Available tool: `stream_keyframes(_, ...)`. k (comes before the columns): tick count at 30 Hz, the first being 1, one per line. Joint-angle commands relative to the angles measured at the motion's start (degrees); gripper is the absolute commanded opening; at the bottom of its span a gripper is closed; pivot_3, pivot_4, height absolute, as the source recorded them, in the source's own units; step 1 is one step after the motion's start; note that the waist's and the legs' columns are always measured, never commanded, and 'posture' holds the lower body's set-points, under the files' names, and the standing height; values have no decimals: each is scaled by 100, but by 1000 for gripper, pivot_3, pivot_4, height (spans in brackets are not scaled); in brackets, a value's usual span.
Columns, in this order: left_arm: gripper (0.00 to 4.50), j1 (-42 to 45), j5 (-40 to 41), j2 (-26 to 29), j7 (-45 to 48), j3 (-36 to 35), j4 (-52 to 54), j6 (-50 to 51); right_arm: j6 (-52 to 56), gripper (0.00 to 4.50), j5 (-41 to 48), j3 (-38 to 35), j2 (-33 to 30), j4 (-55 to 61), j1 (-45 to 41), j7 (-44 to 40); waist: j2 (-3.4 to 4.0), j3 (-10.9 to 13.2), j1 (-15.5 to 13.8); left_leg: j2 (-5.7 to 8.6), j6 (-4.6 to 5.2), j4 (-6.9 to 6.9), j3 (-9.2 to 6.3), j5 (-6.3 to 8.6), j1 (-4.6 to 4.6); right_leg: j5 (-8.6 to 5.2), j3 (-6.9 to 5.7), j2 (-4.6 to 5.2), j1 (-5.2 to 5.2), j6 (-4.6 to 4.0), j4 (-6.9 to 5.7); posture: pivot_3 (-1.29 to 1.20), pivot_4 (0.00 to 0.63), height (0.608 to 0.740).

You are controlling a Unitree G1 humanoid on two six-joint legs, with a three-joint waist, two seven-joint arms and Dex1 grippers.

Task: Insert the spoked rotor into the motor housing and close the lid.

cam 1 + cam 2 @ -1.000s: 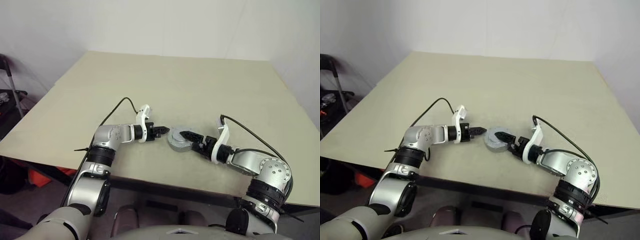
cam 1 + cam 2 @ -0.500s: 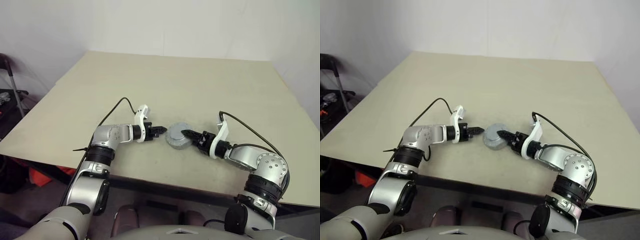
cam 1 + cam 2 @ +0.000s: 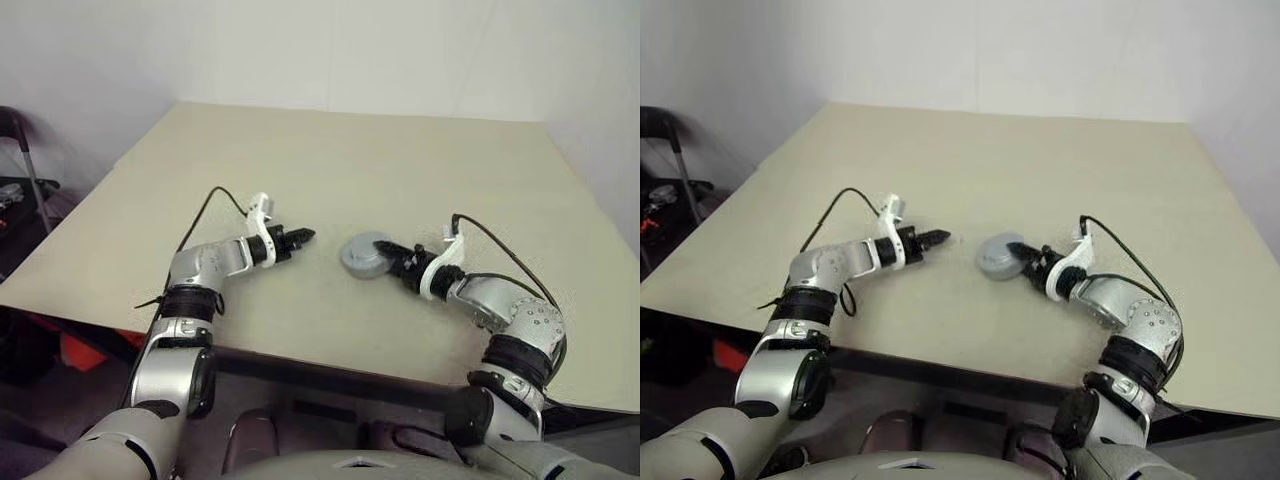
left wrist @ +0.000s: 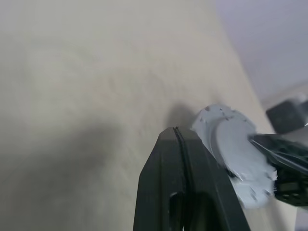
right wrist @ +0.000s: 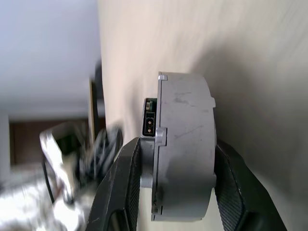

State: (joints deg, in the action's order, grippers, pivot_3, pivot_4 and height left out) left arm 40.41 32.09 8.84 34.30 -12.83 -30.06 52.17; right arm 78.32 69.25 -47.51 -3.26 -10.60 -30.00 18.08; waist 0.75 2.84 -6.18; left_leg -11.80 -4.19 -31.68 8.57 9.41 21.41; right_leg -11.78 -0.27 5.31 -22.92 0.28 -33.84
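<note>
Grey metal, short and round, the motor housing [image 5: 185,144] now sits clamped between the two black fingers of the right gripper [image 3: 396,256], one finger on each flat face, as the right wrist view shows plainly. A second ago that gripper reached over the housing with its fingers spread; since then they have closed on it, and the arm has carried it a little farther up the beige tabletop [image 3: 350,160] and tipped it. In the head views it no longer lies flat but leans, its pale closed face turned up and toward the left arm. The left gripper [image 3: 300,237], fingers clenched together on nothing, has drawn back from the housing's rim and now stands well apart from it, pointing at it across bare table. By my reading the lid is already seated, since no copper windings or spokes show on the upturned face, so the insertion seems done and the pair is being lifted or repositioned. Its short axis, the line through the hub, runs from finger to finger and is tilted somewhat off vertical; its broad disc is nearer flat than on edge, lower rim close to the table, though whether it touches I cannot tell.
</note>
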Motion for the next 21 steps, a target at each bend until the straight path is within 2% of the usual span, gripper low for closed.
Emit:
stream_keyframes(1, 0, 110, 352, -3, -129, -446, 104, 8, -534, 2006, 836, -126, 126, 104, -532, 318, 1, 1, -8, -2, 1, -1, 0, 0, 14, 3, -2, -3, -14, -1, -1, 0, 0, 740)
stream_keyframes(6, 0, 52, 951, -165, -391, -1056, 349, 325, -975, 2006, 1387, 159, 271, 123, -865, 683, 1, 1, -4, -8, 27, -6, -5, 13, 51, 17, -25, -7, -46, 18, -6, 0, 0, 740)
stream_keyframes(8, 360, 60, 1253, -267, -590, -1350, 418, 425, -1086, 2006, 1606, 327, 268, 117, -970, 802, 1, 1, -6, -8, 37, -11, -5, 20, 60, 16, -32, -7, -47, 18, -3, 0, 0, 740)
stream_keyframes(10, 888, 28, 1441, -363, -706, -1451, 548, 517, -1164, 2006, 1811, 490, 224, 97, -1031, 894, 1, 2, -8, -10, 48, -23, -5, 27, 66, 16, -34, -6, -46, 18, -3, 0, 0, 740)
stream_keyframes(16, 2963, -84, 1877, -588, -953, -1612, 793, 727, -1299, 2006, 2307, 986, 65, 5, -993, 1076, 0, 3, -82, -9, 62, -57, -5, 36, 72, 17, -40, -5, -37, 21, -4, 0, 0, 740)
stream_keyframes(20, 4365, -12, 2392, -674, -1155, -1868, 576, 1258, -1294, 2006, 2705, 1374, -32, 112, -901, 1158, -1, 5, -97, -11, 56, -66, -5, 32, 71, 18, -39, -4, -37, 25, -6, 0, 0, 740)
stream_keyframes(21, 4365, 3, 2502, -694, -1177, -1912, 535, 1358, -1305, 2006, 2782, 1470, -57, 131, -863, 1183, -1, 5, -97, -11, 56, -70, -5, 32, 71, 20, -39, -4, -37, 28, -7, 0, 0, 740)
